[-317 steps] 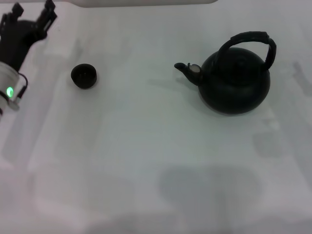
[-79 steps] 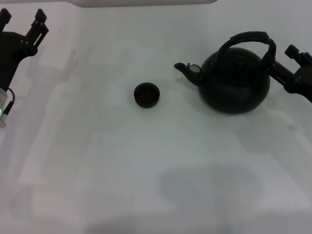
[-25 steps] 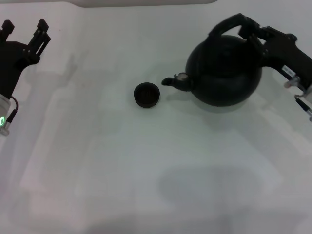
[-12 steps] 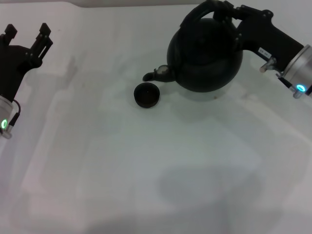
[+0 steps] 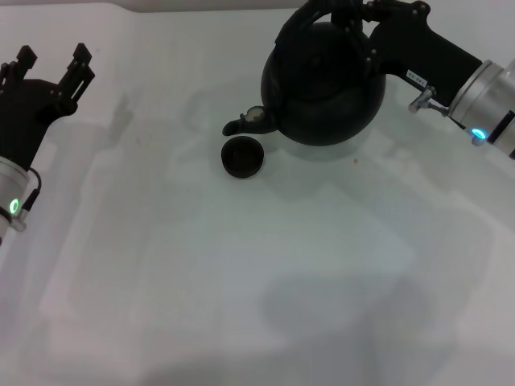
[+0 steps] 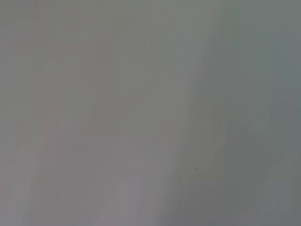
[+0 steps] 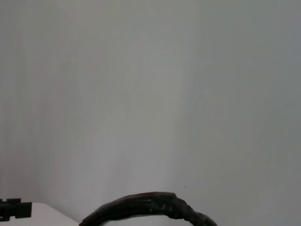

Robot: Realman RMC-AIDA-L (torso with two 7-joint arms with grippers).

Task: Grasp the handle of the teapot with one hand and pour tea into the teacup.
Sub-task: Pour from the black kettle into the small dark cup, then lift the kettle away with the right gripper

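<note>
The large black teapot [image 5: 322, 84] hangs above the table at the back, tilted, its spout [image 5: 241, 125] just above the far rim of the tiny black teacup [image 5: 242, 157]. My right gripper [image 5: 354, 16] is shut on the black arched handle [image 5: 302, 20] at the top of the pot; the handle also shows in the right wrist view [image 7: 150, 207]. My left gripper [image 5: 52, 64] is open and empty at the far left, well away from the cup. No liquid is visible.
The white table [image 5: 241, 281] stretches in front of the cup and the pot. The left wrist view shows only a blank grey surface.
My right gripper has carried the teapot left and farther back, tilting it, so the spout moved from well to the right of the cup to over its rim. The cup has moved right and nearer the front, and the left arm is close to where it was.
</note>
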